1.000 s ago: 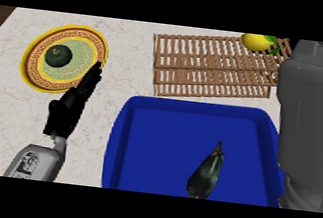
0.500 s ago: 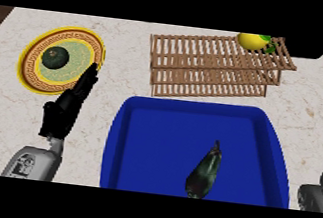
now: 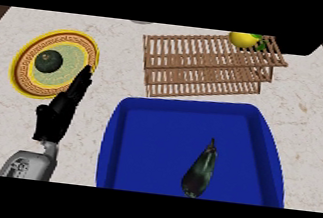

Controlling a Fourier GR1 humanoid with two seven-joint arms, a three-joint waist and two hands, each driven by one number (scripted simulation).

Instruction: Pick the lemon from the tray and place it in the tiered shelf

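Pale marbled stone is running across the whole counter [image 3: 309, 113], with a strip of dark wood showing past its far corners. Close to the near edge a blue tray [image 3: 154, 130] is sitting, and a dark eggplant [image 3: 201, 170] is lying inside it toward the right, its thin stem end pointing away from the robot. Just beyond the tray the slatted wooden tiered shelf [image 3: 206, 68] is standing, and the lemon [image 3: 242, 39] is resting on its top tier at the far right corner, with green leaves beside it; it is well apart from the tray. Off to the left a yellow plate [image 3: 31, 73] with a patterned brown rim and a green centre is carrying a dark round avocado [image 3: 50, 61]. The left hand [image 3: 61, 112] is lying over the counter between the plate and the tray, its black fingers stretched out straight toward the plate's right rim and its tips just overlapping that rim, grasping nothing, with the grey forearm trailing down to the lower edge. The right hand is nowhere to be seen.
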